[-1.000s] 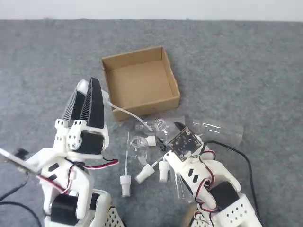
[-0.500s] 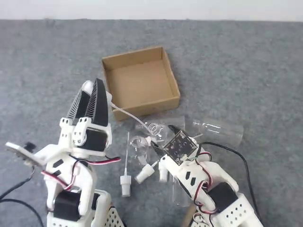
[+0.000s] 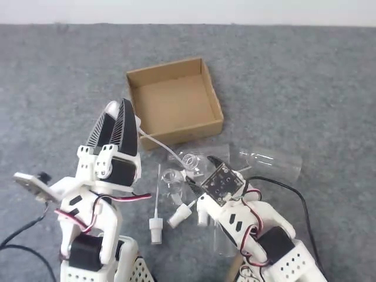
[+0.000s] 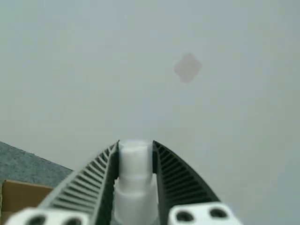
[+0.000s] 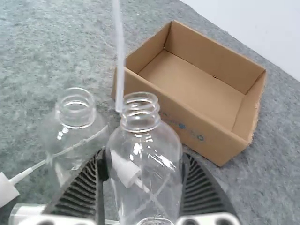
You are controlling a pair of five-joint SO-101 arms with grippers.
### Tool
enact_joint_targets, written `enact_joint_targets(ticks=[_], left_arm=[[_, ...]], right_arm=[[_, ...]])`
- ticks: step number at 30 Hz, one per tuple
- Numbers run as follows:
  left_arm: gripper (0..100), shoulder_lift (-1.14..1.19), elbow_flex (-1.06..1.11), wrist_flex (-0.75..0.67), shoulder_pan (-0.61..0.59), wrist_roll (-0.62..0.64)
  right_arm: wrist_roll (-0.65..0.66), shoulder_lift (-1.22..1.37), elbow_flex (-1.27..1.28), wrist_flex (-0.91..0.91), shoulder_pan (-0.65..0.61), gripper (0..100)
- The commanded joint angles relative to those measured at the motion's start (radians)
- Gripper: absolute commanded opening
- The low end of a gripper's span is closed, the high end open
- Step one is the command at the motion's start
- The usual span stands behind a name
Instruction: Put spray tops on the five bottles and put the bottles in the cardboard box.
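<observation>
My left gripper (image 3: 118,109) is raised left of the cardboard box (image 3: 182,134) and shut on a white spray top (image 4: 135,173). The top's thin tube (image 3: 161,144) slopes down toward the bottles. My right gripper (image 3: 199,171) is shut on a clear bottle (image 5: 143,154), which stands upright with an open mouth. The tube (image 5: 118,51) ends beside that mouth. A second open bottle (image 5: 75,122) stands next to it. The empty box (image 5: 187,126) lies just beyond them.
Another clear bottle (image 3: 271,162) lies on its side to the right of my right gripper. Loose spray tops (image 3: 156,225) (image 3: 181,215) (image 3: 202,215) lie on the grey carpet in front of the bottles. Open carpet lies far right and far left.
My left arm has shifted right and a little forward, bringing the tube's end toward the held bottle's mouth. My right gripper and its bottle have edged left.
</observation>
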Motion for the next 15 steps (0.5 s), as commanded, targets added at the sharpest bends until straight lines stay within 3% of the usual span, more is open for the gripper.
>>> enact_joint_targets(ticks=[1, 7, 15], left_arm=[[1, -0.018, 0.001, -0.080, -0.005, -0.008], [1, -0.018, 0.051, -0.160, -0.061, -0.006], [1, -0.018, 0.053, -0.132, -0.055, -0.006]], right_arm=[[0.014, -0.021, -0.069, 0.004, -0.042, 0.6], [0.014, -0.021, -0.069, 0.005, -0.041, 0.6], [0.014, -0.021, -0.069, 0.001, -0.039, 0.6]])
